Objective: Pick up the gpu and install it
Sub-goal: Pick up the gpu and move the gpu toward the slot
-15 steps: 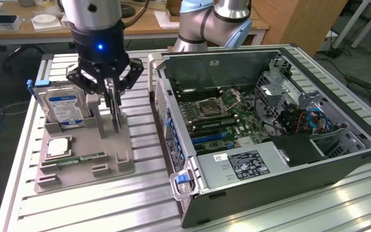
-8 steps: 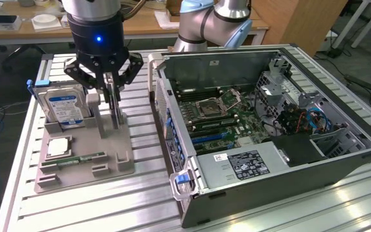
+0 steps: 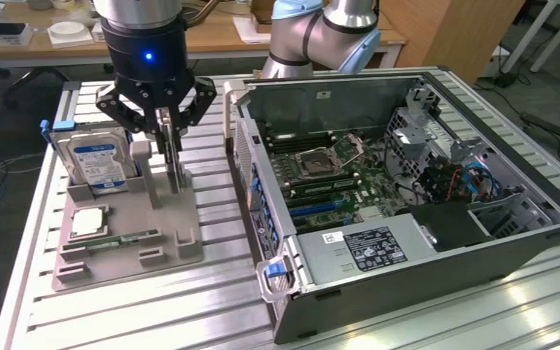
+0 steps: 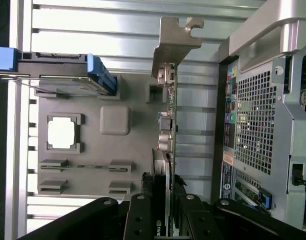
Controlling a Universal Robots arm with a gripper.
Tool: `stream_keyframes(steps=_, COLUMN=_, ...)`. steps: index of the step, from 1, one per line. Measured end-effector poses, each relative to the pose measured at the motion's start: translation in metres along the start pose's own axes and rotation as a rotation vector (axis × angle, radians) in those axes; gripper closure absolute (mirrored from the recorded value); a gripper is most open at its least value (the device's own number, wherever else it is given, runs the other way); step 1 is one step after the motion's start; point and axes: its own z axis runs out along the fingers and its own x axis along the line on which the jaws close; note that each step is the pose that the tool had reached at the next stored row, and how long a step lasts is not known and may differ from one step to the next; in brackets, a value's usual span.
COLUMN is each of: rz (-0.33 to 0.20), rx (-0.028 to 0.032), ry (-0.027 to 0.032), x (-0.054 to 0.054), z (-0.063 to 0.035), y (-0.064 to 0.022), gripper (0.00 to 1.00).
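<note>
While the tool (image 3: 168, 137) (image 4: 162, 184) hangs over the grey holder (image 3: 125, 257) (image 4: 115, 165) on the table (image 3: 144, 315) (image 4: 118, 25), its black fingers (image 4: 139, 215) are closed on the gpu (image 3: 173, 171) (image 4: 169, 127), one against each face of the card. The gpu stands upright on its long edge near the right edge of the holder, gripped at its upper edge. In the wrist view its silver end bracket (image 4: 174, 44) sticks out past the holder's far side. Whether the lower edge sits in the holder's slot or has come clear of it cannot be told.

On the same holder, a blue-labelled hard drive (image 3: 95, 157) (image 4: 58, 80) stands upright just beside the gpu, towards the exterior view's left. A processor chip (image 3: 87, 221) (image 4: 61, 134) lies flat in its own recess, and a narrow RAM stick (image 3: 114, 239) (image 4: 85, 166) stands on its long edge between its supports.

An open computer case (image 3: 513, 240) (image 4: 253, 125) lies on the table to the exterior view's right of the holder, with its motherboard (image 3: 348, 175) exposed.
</note>
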Motion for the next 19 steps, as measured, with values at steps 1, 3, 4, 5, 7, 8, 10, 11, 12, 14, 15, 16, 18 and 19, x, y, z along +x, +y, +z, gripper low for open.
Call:
stream_keyframes(steps=1, rz=0.0, rx=0.0001, ry=0.0001, x=0.0, z=-0.0001, y=0.0, gripper=0.74)
stream_keyframes(steps=3, rz=0.0, rx=0.0003, ry=0.0003, x=0.0, z=-0.0003, y=0.0, gripper=0.74)
stream_keyframes(steps=4, rz=0.0, rx=0.001, ry=0.0008, x=0.0, z=-0.0013, y=0.0, gripper=0.74)
stream_keyframes(steps=5, rz=0.0, rx=0.0017, ry=0.0005, x=0.0, z=-0.0035, y=0.0001, gripper=0.74)
stream_keyframes(steps=7, rz=0.0, rx=0.0018, ry=0.0003, x=0.0, z=-0.0116, y=0.0005, gripper=0.74)
stream_keyframes(steps=8, rz=0.0, rx=0.0017, ry=0.0003, x=0.0, z=-0.016, y=0.0007, gripper=0.74)
stream_keyframes(steps=10, rz=0.0, rx=0.0018, ry=0.0003, x=0.0, z=-0.0249, y=0.0011, gripper=0.74)
stream_keyframes(steps=11, rz=0.0, rx=0.0018, ry=0.0002, x=-0.001, z=-0.0297, y=0.0014, gripper=0.74)
stream_keyframes(steps=12, rz=0.0, rx=0.0018, ry=0.0002, x=-0.001, z=-0.0343, y=0.0016, gripper=0.74)
stream_keyframes(steps=14, rz=0.0, rx=0.0019, ry=0.0003, x=-0.001, z=-0.0433, y=0.002, gripper=0.74)
stream_keyframes(steps=15, rz=0.0, rx=0.0018, ry=0.0002, x=-0.001, z=-0.0477, y=0.0022, gripper=0.74)
stream_keyframes(steps=16, rz=0.0, rx=0.0018, ry=0.0004, x=-0.001, z=-0.0527, y=0.0025, gripper=0.74)
stream_keyframes(steps=18, rz=0.0, rx=0.0018, ry=0.0003, x=-0.001, z=-0.0616, y=0.0028, gripper=0.74)
stream_keyframes(steps=19, rz=0.0, rx=0.0018, ry=0.0004, x=-0.002, z=-0.0661, y=0.003, gripper=0.74)
